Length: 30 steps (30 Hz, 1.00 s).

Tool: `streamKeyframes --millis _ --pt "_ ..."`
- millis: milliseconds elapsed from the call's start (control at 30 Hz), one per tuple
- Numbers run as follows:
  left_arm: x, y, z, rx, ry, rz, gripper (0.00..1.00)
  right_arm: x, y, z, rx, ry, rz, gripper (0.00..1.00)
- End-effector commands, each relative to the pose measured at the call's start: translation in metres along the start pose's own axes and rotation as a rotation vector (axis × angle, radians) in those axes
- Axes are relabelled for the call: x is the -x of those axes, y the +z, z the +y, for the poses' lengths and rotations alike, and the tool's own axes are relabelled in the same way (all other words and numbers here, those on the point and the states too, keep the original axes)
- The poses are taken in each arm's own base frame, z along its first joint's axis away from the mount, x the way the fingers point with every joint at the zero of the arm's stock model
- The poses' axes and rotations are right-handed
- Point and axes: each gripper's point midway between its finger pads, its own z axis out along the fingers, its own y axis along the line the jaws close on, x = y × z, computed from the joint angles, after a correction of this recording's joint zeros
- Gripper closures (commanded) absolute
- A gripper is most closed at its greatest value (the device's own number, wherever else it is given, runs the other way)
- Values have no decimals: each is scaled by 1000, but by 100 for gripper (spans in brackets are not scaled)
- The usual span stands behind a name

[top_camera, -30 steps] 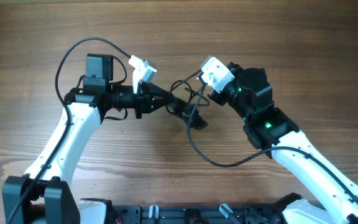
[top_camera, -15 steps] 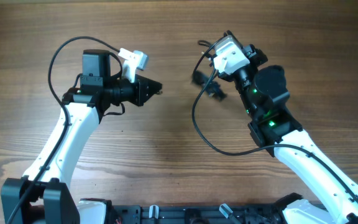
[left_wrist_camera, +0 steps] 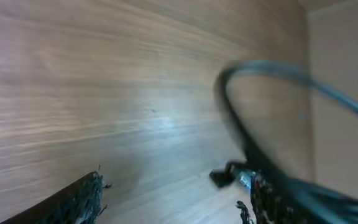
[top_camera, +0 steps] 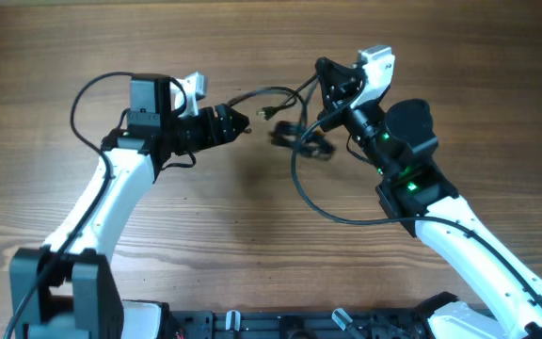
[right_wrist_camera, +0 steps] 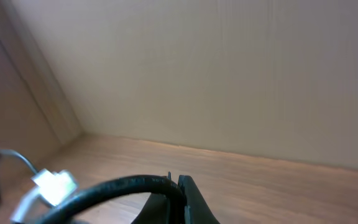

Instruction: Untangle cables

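- Gripping the cables [top_camera: 297, 139], the right hand [top_camera: 329, 80] is closed tight, with black cord looped over its tip above the far middle of the desk [top_camera: 233, 250].
- The right wrist view shows a black cord curving in from the left and ending right at the closed fingers [right_wrist_camera: 188, 196] on the bottom edge.
- Seen from overhead, a small dark clump of the cables is blurred. It sits between the two hands, nearer the right one. Whether it rests on the desk or hangs above it cannot be told.
- One thin cord arcs leftward from the clump toward the left hand [top_camera: 237, 121]. Its small plug end lies just off that hand's tip, and from above it is unclear whether they touch.
- A long loose cord sweeps from the clump toward the near edge, then curls back over the right arm.
- The left hand stands wide. Its wrist view shows the two fingers [left_wrist_camera: 82, 196] well apart at the bottom edge, with bare wood in the gap.
- That same view has a blurred black cord arcing across the right side and running down past the right-side finger.
- Both arms reach in from the near edge, and the hands point toward each other.
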Motion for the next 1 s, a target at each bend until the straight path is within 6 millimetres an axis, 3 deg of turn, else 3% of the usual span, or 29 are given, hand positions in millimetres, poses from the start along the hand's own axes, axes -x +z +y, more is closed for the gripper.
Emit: streamKeyframes --millis 0,167,333,467,633,800,867,900,967 --pt "-16 12 -14 -165 73 94 25 22 -1 12 50 178 -44 96" --pt "-45 -2 -38 -405 535 131 22 20 0 11 50 306 -33 95" --pt "-61 -4 -38 -438 666 154 21 14 -1 18 84 367 3 96" --pt "-60 -8 -36 -452 715 136 20 5 -1 15 68 390 37 96" --pt "-85 -4 -61 -565 842 171 14 2 -1 19 84 537 60 96" --pt "-108 10 -92 -642 957 200 8 -3 -4 39 188 621 133 96" --pt "-105 14 -100 -648 958 190 6 -5 -6 47 229 621 161 96" --pt "-99 18 -102 -631 953 172 0 -7 -8 52 256 621 178 96" --pt "-91 24 -97 -571 935 161 0 -8 -8 53 260 617 185 96"
